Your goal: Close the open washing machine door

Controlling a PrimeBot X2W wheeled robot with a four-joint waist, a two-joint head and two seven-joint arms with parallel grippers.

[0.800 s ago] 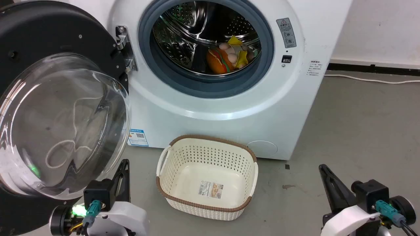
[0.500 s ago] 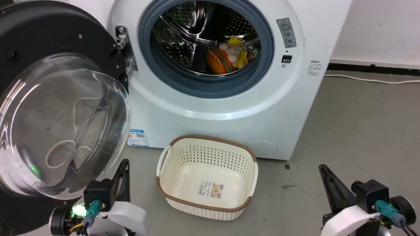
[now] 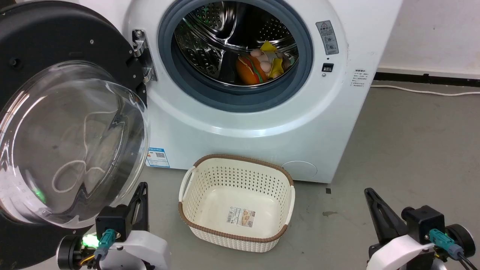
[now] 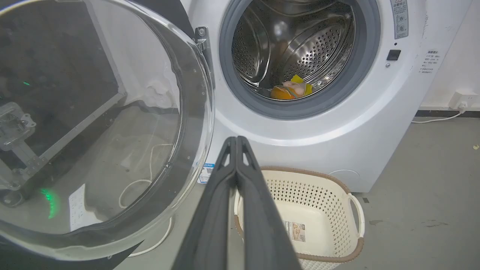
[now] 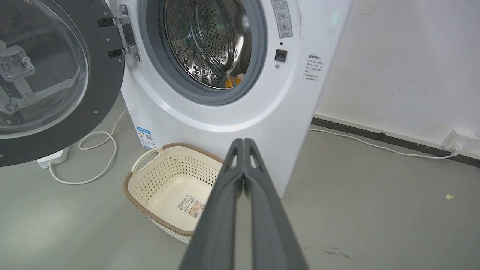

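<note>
Head view, front-loading washer with open door. The washing machine (image 3: 262,123), a white cabinet standing on a grey floor (image 3: 412,150), is shown with its round opening uncovered. The opening is ringed by a grey rubber seal (image 3: 232,99), behind which the perforated steel drum (image 3: 221,33) is seen. Soft toys (image 3: 258,63) are held at the bottom of the drum, an orange burger-shaped one with yellow and pale pieces lying against it.

The washing machine door (image 3: 48,45) is swung wide open to the left of the opening and is carried on a metal hinge (image 3: 140,56). Its black rim is turned toward the camera, and the clear glass bowl (image 3: 71,142) bulges forward from its centre.

A cream perforated basket (image 3: 236,234) with a brown rim is set on the floor directly before the machine, below the opening. Its pale bottom is exposed, with a printed label (image 3: 242,217) stuck near the middle.

The left gripper (image 3: 141,187) is held low, just beside the lower edge of the glass bowl, between door and basket; contact cannot be judged. The right gripper (image 3: 369,192) is held over bare floor, right of the basket. In both wrist views the two dark fingers are pressed together, with nothing pinched.

A small blue sticker (image 3: 157,157) is fixed at the cabinet's lower left corner.
</note>
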